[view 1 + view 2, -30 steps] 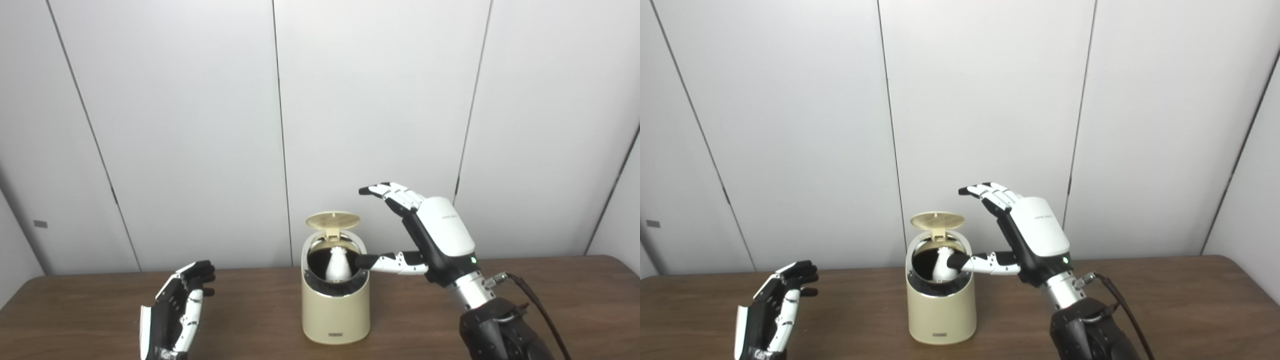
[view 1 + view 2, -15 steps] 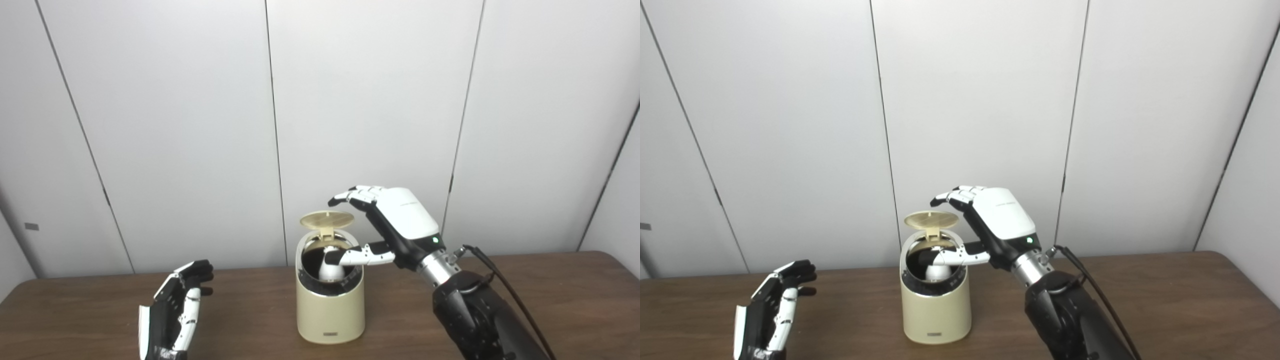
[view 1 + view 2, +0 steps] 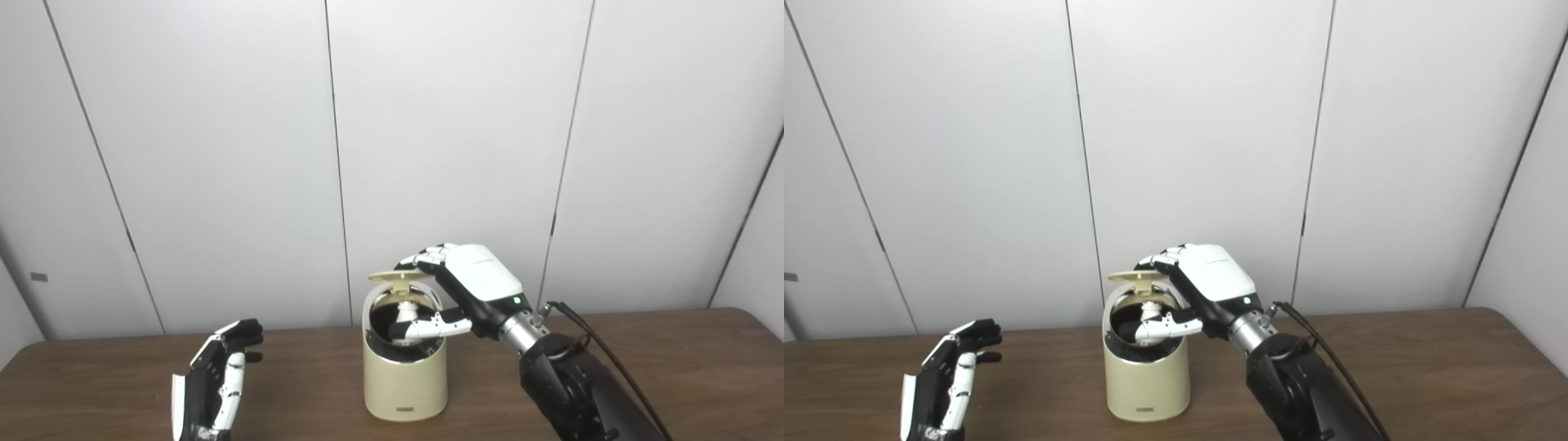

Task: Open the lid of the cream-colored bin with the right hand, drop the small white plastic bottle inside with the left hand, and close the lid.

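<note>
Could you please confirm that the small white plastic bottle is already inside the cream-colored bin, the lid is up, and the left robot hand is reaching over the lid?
Not quite: it is the right robot hand reaching over the round lid, as the left eye view shows. The left robot hand waits open beside the cream-colored bin. The small white plastic bottle is inside, and the lid is up.

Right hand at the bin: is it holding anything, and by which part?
Nothing is gripped. The right hand rests its fingers on the back edge of the raised lid; its thumb crosses the bin mouth. The left hand is open, empty.
</note>
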